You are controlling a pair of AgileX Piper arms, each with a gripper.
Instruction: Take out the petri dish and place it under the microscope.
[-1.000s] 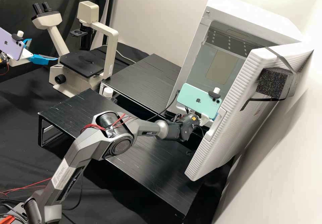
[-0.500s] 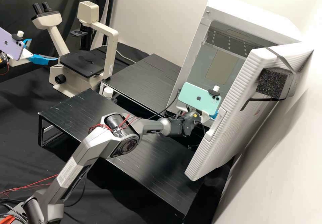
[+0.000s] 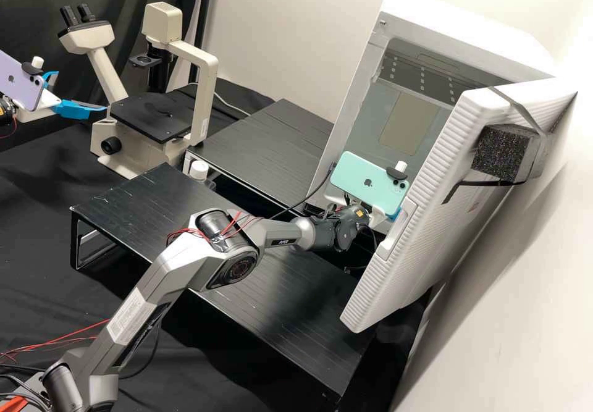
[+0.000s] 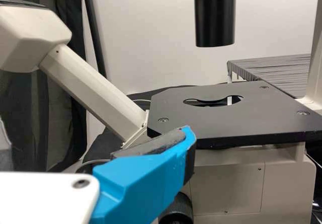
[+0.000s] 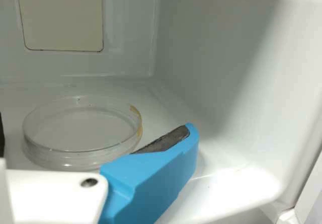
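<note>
Dish (image 5: 82, 128) looks light, slippery, brittle; your right gripper (image 5: 95, 132) stands spread; pinch opposite side walls gently.

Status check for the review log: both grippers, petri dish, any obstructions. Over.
Left gripper open, beside microscope. Right gripper open at petri dish, dish ungripped on cabinet floor. Open door close by right gripper.

In the high view, a dark curtain (image 3: 31, 4) hangs at the upper left beside a pale wall (image 3: 278, 35), with two slatted black stands — a nearer one (image 3: 148, 199) and a farther one (image 3: 265, 146) — set over black cloth (image 3: 37, 177), and a dark, speckled foam block (image 3: 497, 152) under a strap (image 3: 524, 114) at the right.
</note>
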